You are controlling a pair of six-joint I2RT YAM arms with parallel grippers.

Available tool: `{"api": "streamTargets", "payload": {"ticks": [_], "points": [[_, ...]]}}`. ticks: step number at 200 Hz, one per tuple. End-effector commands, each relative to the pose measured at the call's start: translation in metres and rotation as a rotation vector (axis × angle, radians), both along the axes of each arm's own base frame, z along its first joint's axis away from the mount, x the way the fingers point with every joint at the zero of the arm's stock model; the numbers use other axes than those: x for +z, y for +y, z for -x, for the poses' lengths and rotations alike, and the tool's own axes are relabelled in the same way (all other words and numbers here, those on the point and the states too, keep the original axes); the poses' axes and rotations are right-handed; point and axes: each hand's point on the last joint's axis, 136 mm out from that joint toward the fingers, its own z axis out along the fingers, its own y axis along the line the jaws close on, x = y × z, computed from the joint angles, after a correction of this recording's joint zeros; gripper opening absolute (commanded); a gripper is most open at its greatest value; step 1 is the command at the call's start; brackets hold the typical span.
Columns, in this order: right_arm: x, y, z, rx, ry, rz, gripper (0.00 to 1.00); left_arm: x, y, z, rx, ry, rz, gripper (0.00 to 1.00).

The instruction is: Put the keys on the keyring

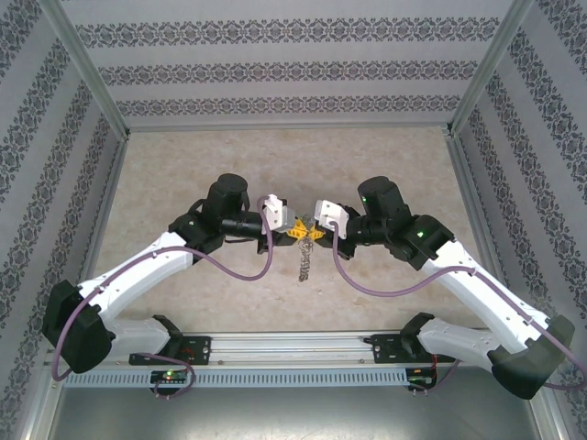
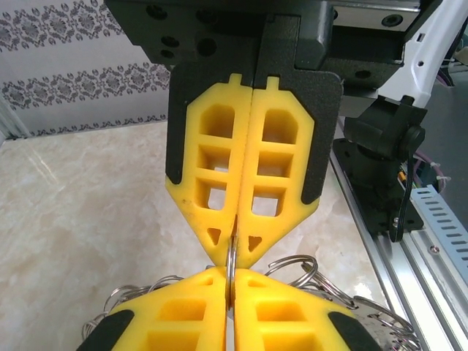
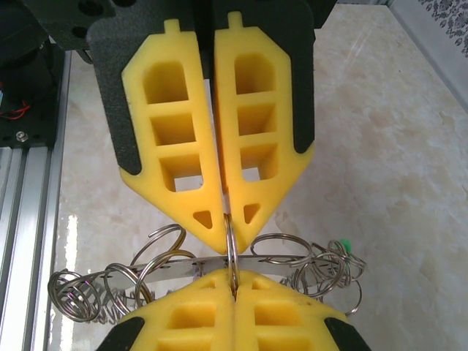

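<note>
keyring [image 1: 304,261] sits over mid-table [image 1: 183,165]: left gripper [image 1: 295,233] touching it on its left, right gripper [image 1: 315,234] touching it on its right, tips facing across one ring, rest of the cluster trailing toward the rail [image 1: 293,346] at the near edge.

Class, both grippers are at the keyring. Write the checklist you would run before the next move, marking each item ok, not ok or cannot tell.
1. Left gripper shut on the keyring: ok.
2. Right gripper shut on the same ring: ok.
3. Tips of the two grippers apart: cannot tell, very close.
4. Green key sits among the loose rings; threaded on: cannot tell.
5. Loose rings lifted off the table: cannot tell.
</note>
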Motion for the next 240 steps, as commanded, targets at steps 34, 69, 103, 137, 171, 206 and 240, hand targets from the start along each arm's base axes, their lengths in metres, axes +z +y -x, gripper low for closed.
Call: {"api": "streamTargets", "payload": {"ticks": [34,69,103,137,171,206,240], "points": [[0.011,0.004,-0.001,0.003,-0.018,0.014,0.0,0.001,-0.003,0.01,-0.064,-0.004,-0.026,0.16],[0.005,0.004,-0.004,-0.005,-0.021,0.05,0.0,0.0,-0.003,0.008,-0.064,-0.004,-0.047,0.2],[0.007,0.006,-0.004,-0.004,-0.029,0.045,0.0,0.0,-0.002,0.009,-0.062,-0.009,-0.051,0.2],[0.006,0.007,-0.004,-0.004,-0.016,0.058,0.0,0.003,-0.004,0.006,-0.06,-0.011,-0.046,0.18],[0.004,0.008,-0.004,-0.005,-0.02,0.066,0.0,-0.002,-0.004,0.005,-0.064,-0.006,-0.064,0.16],[0.007,0.011,-0.003,0.0,-0.019,0.048,0.0,-0.005,-0.004,0.006,-0.073,-0.002,-0.089,0.09],[0.01,0.011,-0.003,0.001,-0.024,0.038,0.0,-0.008,-0.002,0.005,-0.07,-0.01,-0.105,0.13]]}}
